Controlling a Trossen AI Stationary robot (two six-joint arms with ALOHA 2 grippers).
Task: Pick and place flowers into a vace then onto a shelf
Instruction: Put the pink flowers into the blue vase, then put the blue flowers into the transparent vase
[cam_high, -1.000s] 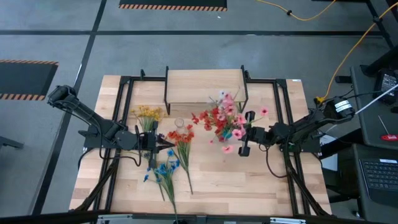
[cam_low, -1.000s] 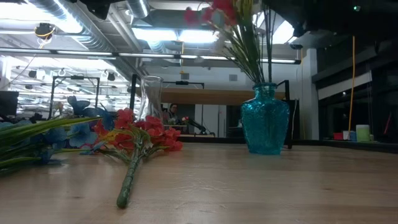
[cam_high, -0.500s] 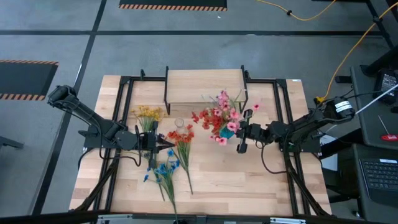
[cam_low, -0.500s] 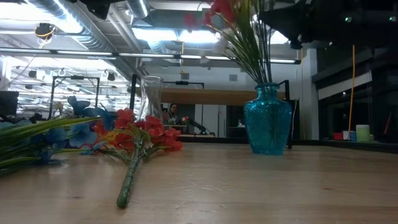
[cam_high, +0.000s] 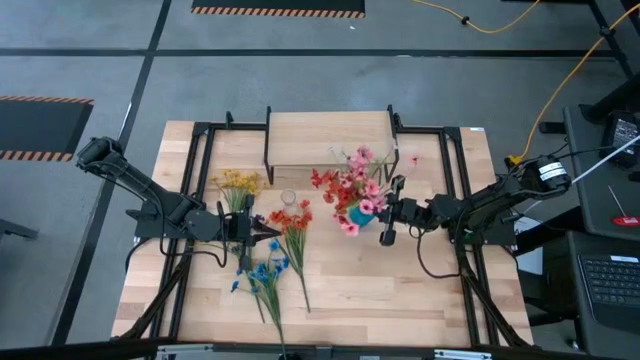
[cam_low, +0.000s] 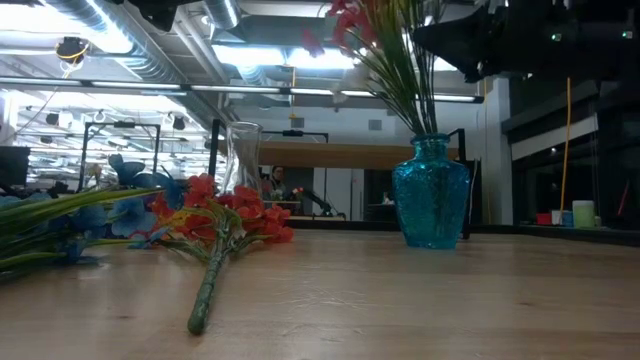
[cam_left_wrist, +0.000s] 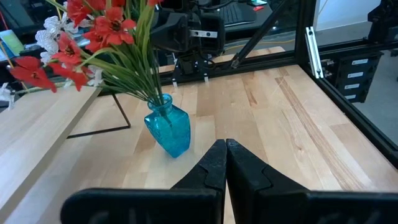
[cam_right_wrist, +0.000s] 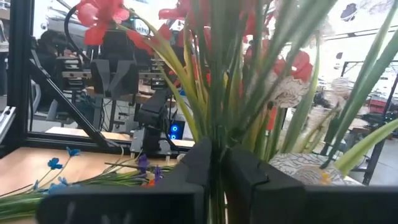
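Note:
A blue glass vase stands on the table before the shelf. Red, pink and white flowers stick in it by their stems. My right gripper reaches in from the table's right and is shut on those stems above the vase's mouth. My left gripper hangs shut and empty over the table's left half. Below it, orange-red, blue and yellow flowers lie flat on the table. My right gripper pinches the green stems of the flowers between its two fingers, with only a narrow gap left. The fingers come about level from the table's right and lie across the upright stems. The stems' lower ends stand in the blue vase, which rests on the table.
A clear glass vase stands left of the blue one. The black frame rails run along both sides of the table. Bare tabletop lies toward the near edge on the right.
My right gripper has shifted a little toward the table's left. The blossoms above the blue vase have swung left and toward the shelf with it. The vase stays upright on the table.

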